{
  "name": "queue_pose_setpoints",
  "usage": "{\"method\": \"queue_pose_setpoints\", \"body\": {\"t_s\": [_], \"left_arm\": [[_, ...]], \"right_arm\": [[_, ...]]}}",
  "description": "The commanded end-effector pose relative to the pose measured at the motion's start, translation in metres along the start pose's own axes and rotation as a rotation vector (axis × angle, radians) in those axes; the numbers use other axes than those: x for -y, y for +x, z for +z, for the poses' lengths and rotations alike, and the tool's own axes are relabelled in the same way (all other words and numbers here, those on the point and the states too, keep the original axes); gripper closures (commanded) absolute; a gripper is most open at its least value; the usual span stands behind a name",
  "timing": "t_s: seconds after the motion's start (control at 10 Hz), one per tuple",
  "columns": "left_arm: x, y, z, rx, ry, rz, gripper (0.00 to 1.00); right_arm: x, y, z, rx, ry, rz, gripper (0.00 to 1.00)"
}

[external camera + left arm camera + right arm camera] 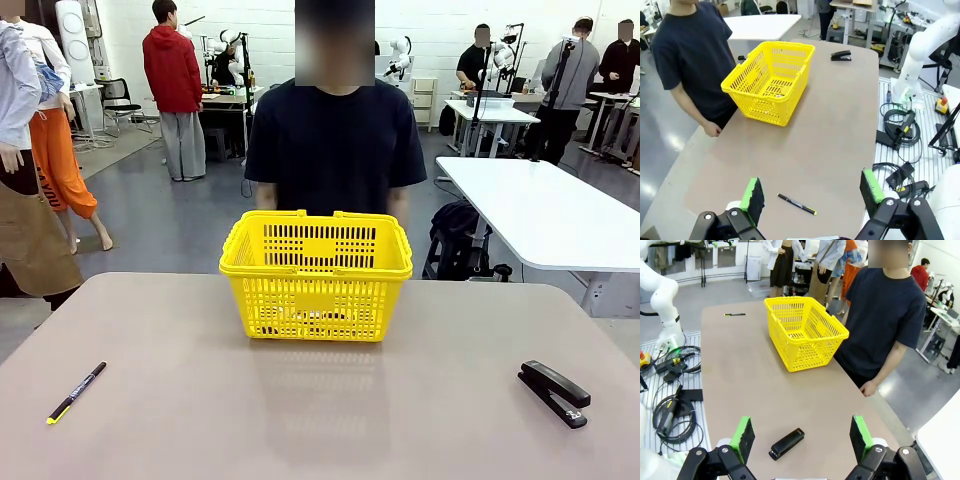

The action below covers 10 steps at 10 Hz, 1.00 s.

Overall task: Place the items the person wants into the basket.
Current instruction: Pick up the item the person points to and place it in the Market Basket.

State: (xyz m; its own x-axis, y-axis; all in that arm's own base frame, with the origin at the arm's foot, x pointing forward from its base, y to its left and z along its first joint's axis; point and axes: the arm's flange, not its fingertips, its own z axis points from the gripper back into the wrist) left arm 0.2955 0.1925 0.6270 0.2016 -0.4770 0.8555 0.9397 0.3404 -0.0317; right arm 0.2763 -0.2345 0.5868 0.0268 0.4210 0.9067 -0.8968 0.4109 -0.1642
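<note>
Basket [316, 275], yellow, slotted sides, at the far middle of the table [300, 420], handles folded down along the rim. Something dark and pale glimpsed through the lattice on the basket floor, too broken up by the slots to name. Directly behind it, at the far edge, the person [335, 145] in a dark T-shirt, forearms and hands cut off by the basket rim in the front view; one hand at the table's edge in each wrist view. Near left, a thin black pen [77, 391] with a yellow tip, lying flat. Near right, a black stapler [554, 393], closed. Left gripper [812, 195] spread wide above the pen, nothing between its green pads. Right gripper [802, 437] likewise spread wide above the stapler, holding nothing. Fingers of both cut off below the pads by the bottom edge.
</note>
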Motion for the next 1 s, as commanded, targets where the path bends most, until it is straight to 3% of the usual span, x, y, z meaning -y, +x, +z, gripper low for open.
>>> {"method": "queue_pose_setpoints", "body": {"t_s": [0.0, 0.9], "left_arm": [[-0.0041, -0.0054, 0.0113, 0.016, -0.008, 0.017, 0.0], [-0.0071, -0.0151, 0.0105, 0.024, -0.006, 0.052, 0.0]], "right_arm": [[0.0012, 0.0012, -0.0001, 0.025, -0.006, 0.017, 0.0], [0.0012, 0.0012, -0.0001, 0.025, -0.006, 0.017, 0.0]]}}
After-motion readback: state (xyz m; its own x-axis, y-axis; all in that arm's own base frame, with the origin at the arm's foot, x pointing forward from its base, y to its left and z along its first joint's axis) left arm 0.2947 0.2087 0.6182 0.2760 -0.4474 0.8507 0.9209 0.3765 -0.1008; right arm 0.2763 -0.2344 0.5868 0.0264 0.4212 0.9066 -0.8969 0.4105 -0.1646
